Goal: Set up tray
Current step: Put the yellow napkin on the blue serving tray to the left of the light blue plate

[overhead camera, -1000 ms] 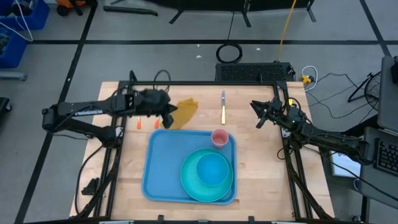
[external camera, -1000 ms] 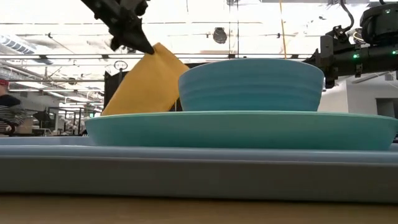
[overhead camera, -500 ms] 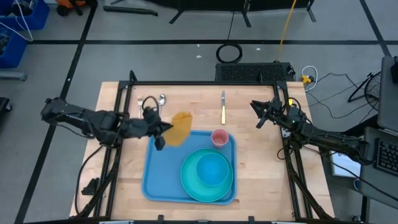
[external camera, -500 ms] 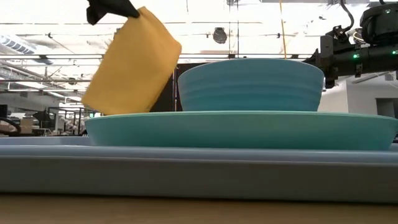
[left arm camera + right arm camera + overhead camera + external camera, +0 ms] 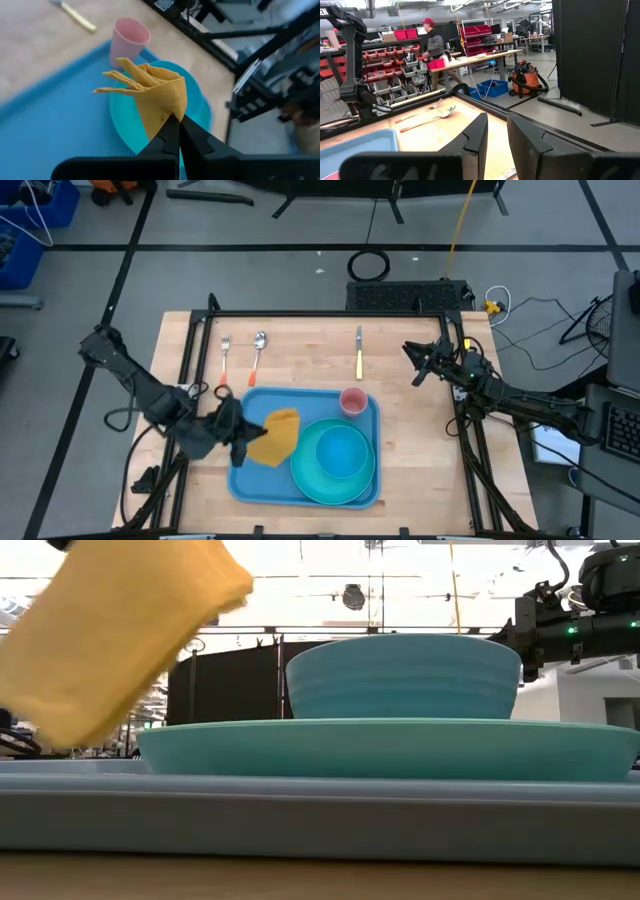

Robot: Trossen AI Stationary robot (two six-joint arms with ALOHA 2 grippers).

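Item: large flat blue plastic tray (image 5: 262, 470) with rounded corners and raised rim, lying on the light wooden tabletop (image 5: 420, 450), long axis running from left to right. Right half occupied by a round turquoise plate (image 5: 304, 476) carrying a turquoise bowl (image 5: 342, 450); small pink cup (image 5: 353, 401) in the far right corner. Left half bare.

Left claw (image 5: 243, 442): over the tray's left edge, jaws pinched together on one corner of a mustard-yellow folded cloth napkin (image 5: 275, 438). The napkin hangs clear above the tray, its free end reaching toward the plate rim; in the low view it is clearly off the surface.

Key relation: the bare strip of tray lies directly beneath the claw, just left of the plate. Judged next move: a descent and release, keeping the cloth off the plate rim.

Right claw (image 5: 418, 363): waiting near the tabletop's far right edge, well apart from the tray, jaws parted, nothing held.

Also present beyond the tray: fork (image 5: 225, 358), spoon (image 5: 257, 354), yellow-handled knife (image 5: 359, 352).
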